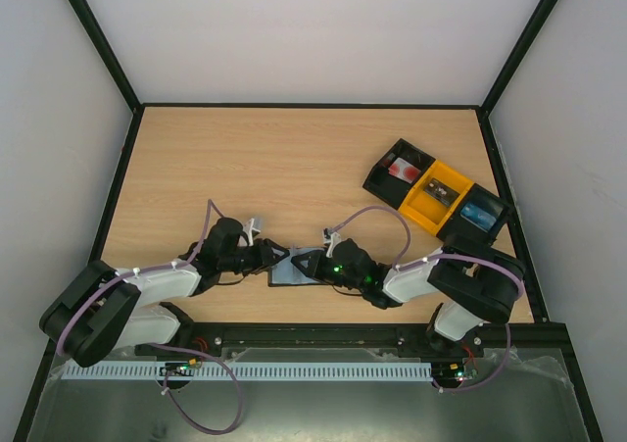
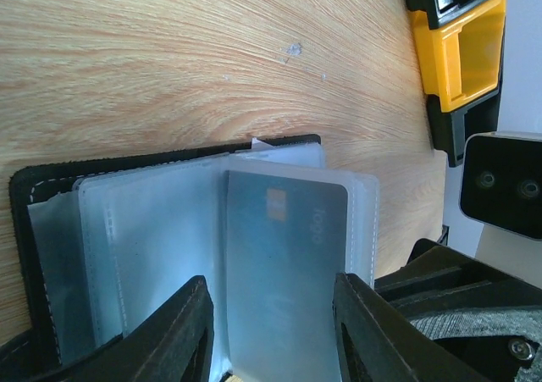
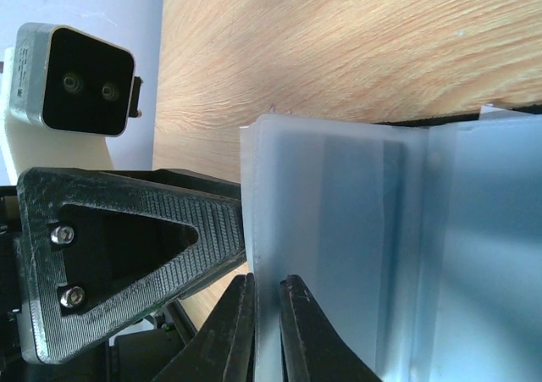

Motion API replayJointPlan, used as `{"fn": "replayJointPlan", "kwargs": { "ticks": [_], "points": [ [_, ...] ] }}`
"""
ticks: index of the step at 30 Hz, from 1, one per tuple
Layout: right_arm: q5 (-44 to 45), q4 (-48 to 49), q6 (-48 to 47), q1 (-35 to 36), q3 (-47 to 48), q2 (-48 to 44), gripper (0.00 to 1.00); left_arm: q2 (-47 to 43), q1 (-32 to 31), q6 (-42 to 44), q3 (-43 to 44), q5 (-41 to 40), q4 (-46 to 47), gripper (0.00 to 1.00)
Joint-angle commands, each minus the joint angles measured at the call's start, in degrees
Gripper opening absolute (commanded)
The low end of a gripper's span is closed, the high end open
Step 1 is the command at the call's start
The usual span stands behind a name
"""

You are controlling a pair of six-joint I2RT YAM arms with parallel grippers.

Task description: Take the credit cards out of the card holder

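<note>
The card holder (image 1: 292, 271) lies open on the table between my two grippers. In the left wrist view its black cover (image 2: 21, 229) frames several translucent pale sleeves. A blue-grey credit card (image 2: 284, 255) with an orange chip lies on top. My left gripper (image 2: 271, 335) is open, its fingers either side of that card. The right finger is at the card's edge and the left finger is over the sleeves. My right gripper (image 3: 267, 323) is shut on the edge of a pale sleeve (image 3: 339, 229) of the holder and holds it upright.
A black-and-yellow three-compartment tray (image 1: 436, 197) stands at the back right, with a red-and-white object and a blue object inside. It also shows in the left wrist view (image 2: 461, 52). The two wrists nearly touch over the holder. The left gripper's finger (image 3: 127, 246) sits beside the right one.
</note>
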Motion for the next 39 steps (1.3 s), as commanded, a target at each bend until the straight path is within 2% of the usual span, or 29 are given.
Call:
{"fn": "replayJointPlan", "kwargs": {
  "ticks": [1, 7, 10, 11, 17, 21, 25, 29, 34, 39],
  "points": [
    [-0.1, 3.1, 0.0, 0.4, -0.8, 1.2, 0.12, -0.6, 0.5, 1.0, -0.4, 0.0, -0.8, 0.42],
    [-1.1, 7.6, 1.4, 0.3, -1.7, 2.9, 0.05, -0.8, 0.5, 1.0, -0.1, 0.1, -1.1, 0.42],
    [-1.8, 8.7, 2.1, 0.3, -1.7, 3.7, 0.17, -0.8, 0.5, 1.0, -0.1, 0.1, -1.1, 0.42],
    [-1.9, 8.9, 2.1, 0.3, -1.7, 3.9, 0.18, -0.8, 0.5, 1.0, 0.0, 0.1, -1.1, 0.42],
    [-1.5, 9.5, 2.5, 0.1, -2.4, 4.1, 0.02, -0.6, 0.5, 1.0, 0.1, 0.0, -1.1, 0.42],
    [-1.1, 9.9, 2.7, -0.1, -3.1, 4.1, 0.03, -0.4, 0.5, 1.1, -0.1, 0.0, -1.0, 0.42],
    [-1.0, 9.7, 2.8, -0.3, -3.2, 4.2, 0.08, -0.4, 0.6, 1.1, -0.1, -0.1, -1.0, 0.42],
    [-0.8, 9.4, 2.8, -0.3, -3.4, 4.3, 0.02, -0.4, 0.5, 1.1, -0.2, -0.1, -1.1, 0.42],
    [1.8, 4.5, 1.3, -0.5, -3.5, 2.1, 0.02, -0.9, 0.6, 1.3, -0.4, -0.3, -1.7, 0.46],
    [6.3, -5.9, -1.7, -0.4, -2.5, -2.7, 0.03, -2.2, 0.6, 2.0, -0.4, -1.9, -3.7, 0.48]
  ]
}}
